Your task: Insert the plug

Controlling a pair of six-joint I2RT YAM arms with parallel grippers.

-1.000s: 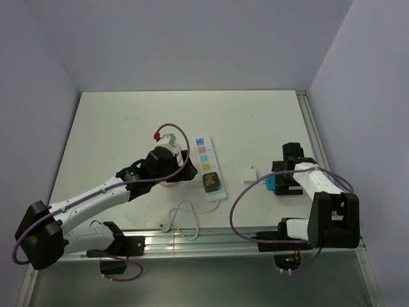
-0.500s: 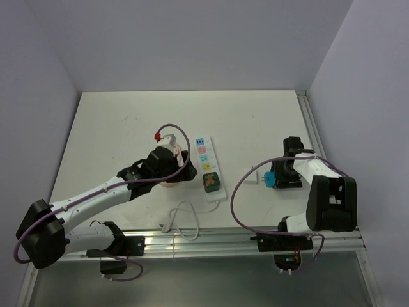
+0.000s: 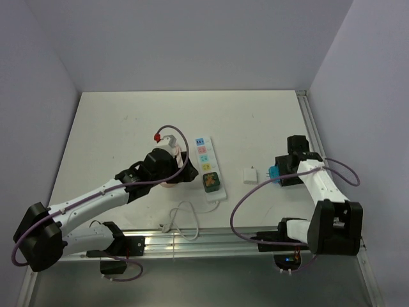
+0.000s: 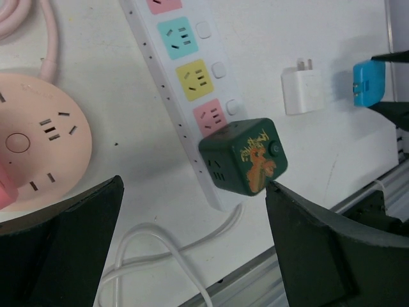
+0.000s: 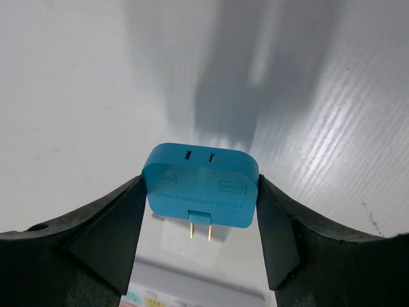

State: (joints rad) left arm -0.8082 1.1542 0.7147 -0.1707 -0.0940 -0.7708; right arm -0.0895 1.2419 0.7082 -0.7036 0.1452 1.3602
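My right gripper is shut on a blue folding plug adapter, held just above the table at the right. In the right wrist view the gripper pinches the adapter by its sides, with its two brass prongs pointing at the white power strip. The strip has coloured sockets and a dark green cube plugged into its near end. My left gripper is open and empty just left of the strip and cube.
A white charger lies between the strip and the blue adapter, and shows in the left wrist view. A pink round socket sits left of the strip. A looped white cable lies near the front rail.
My right gripper has risen a little with the blue adapter, and the right arm's wrist has swung round. The left arm has barely moved.
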